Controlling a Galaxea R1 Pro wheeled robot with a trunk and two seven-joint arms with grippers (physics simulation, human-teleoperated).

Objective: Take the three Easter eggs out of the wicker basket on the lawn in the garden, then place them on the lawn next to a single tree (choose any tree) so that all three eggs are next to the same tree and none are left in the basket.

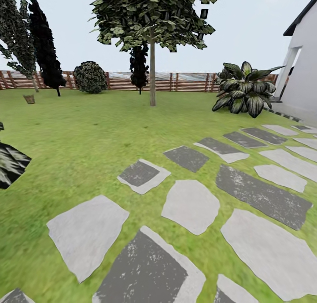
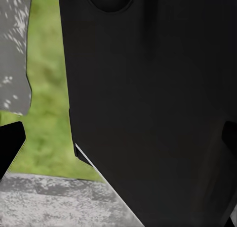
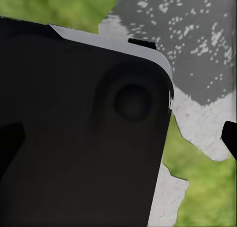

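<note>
Scanning from the grey stepping stones, I spot the small brown wicker basket far off on the green lawn by the fence, arms tucked for driving, hand states untellable.

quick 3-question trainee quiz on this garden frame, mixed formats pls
1. True or false: the wicker basket stands on the lawn far off, near the wooden fence.
2. Multiple choice: what lies directly ahead of the robot in the head view? A) a gravel pit B) grey stepping stones set in grass C) a wooden deck
3. Fill in: the pale-trunked tree stands between the round bush and the big ____ plant by the white house.

Key: 1 true; 2 B; 3 broad-leaved
</note>
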